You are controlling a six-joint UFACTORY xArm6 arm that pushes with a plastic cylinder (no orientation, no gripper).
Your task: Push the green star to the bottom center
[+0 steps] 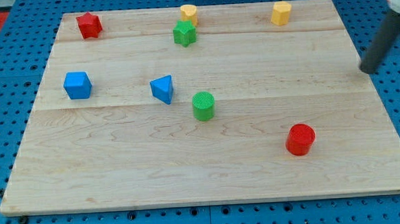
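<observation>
Starting out, your bare tip point(368, 69) touches nothing far right; circle behind the far green star point(184, 34).

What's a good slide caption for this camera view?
My tip is moving at the board's right edge, far from the green star by the yellow block.
</observation>
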